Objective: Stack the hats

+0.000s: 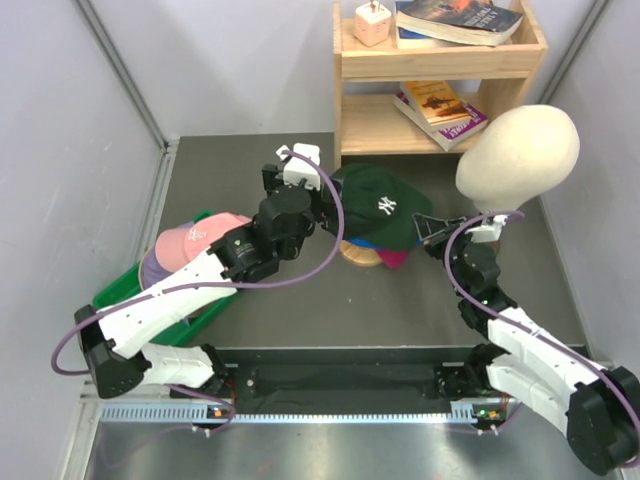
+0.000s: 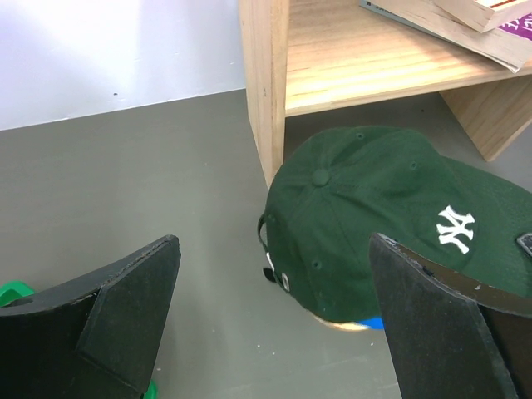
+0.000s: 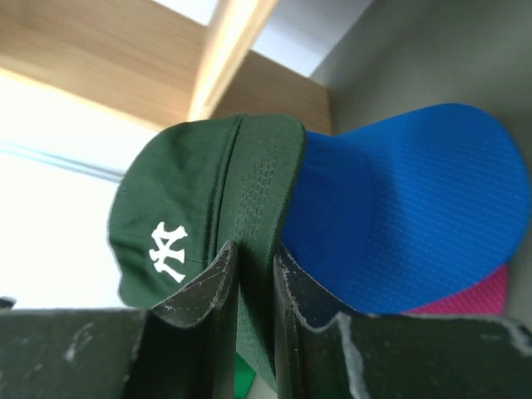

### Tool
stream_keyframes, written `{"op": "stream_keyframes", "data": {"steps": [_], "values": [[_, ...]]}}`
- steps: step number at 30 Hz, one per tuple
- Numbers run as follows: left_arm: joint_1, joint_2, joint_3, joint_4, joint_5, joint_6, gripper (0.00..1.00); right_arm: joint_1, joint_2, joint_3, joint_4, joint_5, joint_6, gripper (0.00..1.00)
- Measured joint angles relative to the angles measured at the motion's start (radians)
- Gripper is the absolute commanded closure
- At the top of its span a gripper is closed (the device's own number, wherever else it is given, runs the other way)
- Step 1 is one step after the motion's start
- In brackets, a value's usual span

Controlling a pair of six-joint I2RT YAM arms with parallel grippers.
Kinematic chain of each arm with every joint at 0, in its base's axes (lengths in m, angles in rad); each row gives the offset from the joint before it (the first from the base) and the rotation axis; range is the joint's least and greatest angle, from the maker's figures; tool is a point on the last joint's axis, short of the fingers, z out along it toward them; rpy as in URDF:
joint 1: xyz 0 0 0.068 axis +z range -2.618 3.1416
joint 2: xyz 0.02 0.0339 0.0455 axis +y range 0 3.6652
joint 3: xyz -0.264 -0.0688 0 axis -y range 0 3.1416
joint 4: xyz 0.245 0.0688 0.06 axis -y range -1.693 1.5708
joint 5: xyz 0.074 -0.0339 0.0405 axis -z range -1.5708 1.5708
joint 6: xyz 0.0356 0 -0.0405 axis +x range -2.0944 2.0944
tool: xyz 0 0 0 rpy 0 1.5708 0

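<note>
**Item 1, green cap [image 1: 383,205].** Dark green with a white logo, topmost on the pile over the wooden stand [image 1: 356,256]. Under it lies a blue cap [image 3: 416,191] whose brim juts past the green one. Below that, a bright pink hat [image 3: 478,299] shows only an edge.

**Item 2, right gripper [image 3: 252,258].** Fingers almost together, pinched on the green cap's brim at the stand's right side.

**Item 3, left gripper [image 2: 274,245].** Fingers spread wide with nothing between them, just left of the stand at the back of the green cap. You cannot tell whether it touches.

**Item 4, pale pink cap [image 1: 190,238] and lavender cap [image 1: 153,270].** Well left of the stand in a green tray [image 1: 125,290], not yet stacked.

**Item 5, mannequin head [image 1: 520,148].** Behind and right of the stand, close to the right arm.

**Hazards, as judged:**
- If you pull back while the brim is pinched, the green cap will likely slide off and drag the blue cap askew.
- The pile looks wider than the stand, so a sideways nudge from the left gripper could tip it.
- If you lift the right arm carelessly, you may knock the head.
</note>
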Motion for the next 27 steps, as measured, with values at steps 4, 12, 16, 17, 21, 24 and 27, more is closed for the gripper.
{"op": "stream_keyframes", "data": {"steps": [4, 12, 16, 17, 21, 24, 27], "values": [[0.007, -0.020, -0.011, -0.003, 0.003, -0.004, 0.01, -0.002, 0.036, 0.006, -0.017, 0.040, 0.003, 1.00], [0.027, -0.069, -0.028, -0.013, 0.004, -0.009, 0.01, -0.005, 0.112, 0.012, -0.061, 0.073, 0.023, 1.00], [0.032, -0.087, -0.029, -0.016, 0.003, -0.008, 0.01, -0.005, 0.142, 0.018, -0.057, 0.073, 0.033, 1.00], [0.034, -0.092, -0.031, -0.018, 0.003, -0.008, 0.01, -0.005, 0.144, 0.017, -0.056, 0.072, 0.036, 1.00], [0.048, -0.116, -0.045, -0.026, 0.005, -0.008, 0.01, -0.005, 0.140, 0.015, -0.054, 0.067, 0.040, 1.00], [0.073, -0.136, -0.057, -0.037, 0.016, -0.008, 0.01, 0.009, 0.122, 0.008, -0.058, 0.069, 0.049, 1.00], [0.098, -0.155, -0.062, -0.055, 0.019, -0.012, 0.01, 0.038, 0.113, 0.003, -0.066, 0.087, 0.059, 1.00]]}}
